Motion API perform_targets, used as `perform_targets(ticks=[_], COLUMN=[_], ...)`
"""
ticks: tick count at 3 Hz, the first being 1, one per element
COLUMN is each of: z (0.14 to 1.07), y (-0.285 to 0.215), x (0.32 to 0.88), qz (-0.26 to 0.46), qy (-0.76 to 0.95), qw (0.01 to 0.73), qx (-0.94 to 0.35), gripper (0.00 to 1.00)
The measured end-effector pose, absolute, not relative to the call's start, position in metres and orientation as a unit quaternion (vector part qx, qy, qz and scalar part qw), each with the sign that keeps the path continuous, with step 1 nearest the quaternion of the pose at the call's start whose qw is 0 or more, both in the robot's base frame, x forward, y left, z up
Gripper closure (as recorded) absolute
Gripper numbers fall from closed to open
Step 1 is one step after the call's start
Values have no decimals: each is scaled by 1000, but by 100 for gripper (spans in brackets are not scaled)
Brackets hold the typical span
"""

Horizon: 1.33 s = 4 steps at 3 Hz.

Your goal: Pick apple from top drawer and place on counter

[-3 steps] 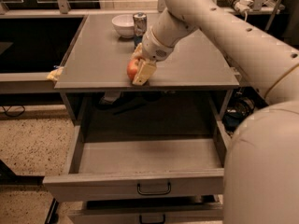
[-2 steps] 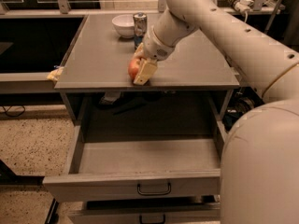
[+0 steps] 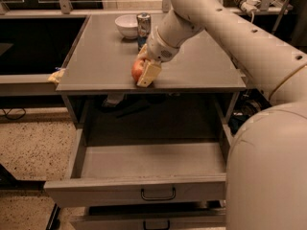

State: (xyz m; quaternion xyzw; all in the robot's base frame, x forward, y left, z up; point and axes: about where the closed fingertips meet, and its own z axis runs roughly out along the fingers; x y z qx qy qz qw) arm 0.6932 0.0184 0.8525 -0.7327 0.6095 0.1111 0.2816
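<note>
1. Small round red apple with yellowish patches (image 3: 137, 70) sat at the large flat grey metal counter (image 3: 100, 56), close to its front edge and a little left of the middle.
2. Whether the apple rested its weight on the counter or hung just clear of it: could not tell.
3. Tan two-finger tool (image 3: 142, 71) was letting go of the apple. One flat finger (image 3: 148, 74) was at the apple's right side, tip down at the counter surface. The other finger showed only in part behind the apple's top left.
4. Large off-white robot arm (image 3: 216, 28) reached in from the upper right, with its wrist angled down and left to the tool.
5. Wide shallow grey metal top drawer (image 3: 148, 162) stood pulled out below the counter, with a small black handle (image 3: 158, 194) at the middle of its flat front.
6. Lower drawer (image 3: 144, 222) lay just beneath, cut off by the bottom edge of the view.
7. At the back of the counter stood a round white bowl (image 3: 126, 26). An upright silver metal can (image 3: 143, 24) stood just beside it on the right. Both were behind the apple and apart from it.
8. Small yellow object (image 3: 56, 75) lay at the counter's left front corner; its kind was not determinable.
9. Speckled beige floor (image 3: 33, 143) showed left of the cabinet.
</note>
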Motion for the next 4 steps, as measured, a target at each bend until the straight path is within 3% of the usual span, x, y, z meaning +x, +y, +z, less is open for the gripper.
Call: perform_targets(ticks=[3, 4], z=[852, 852], y=[19, 19], x=[693, 693], qz=[111, 111], qy=[609, 609], qw=[282, 282], qx=[-733, -733], gripper=[0, 0])
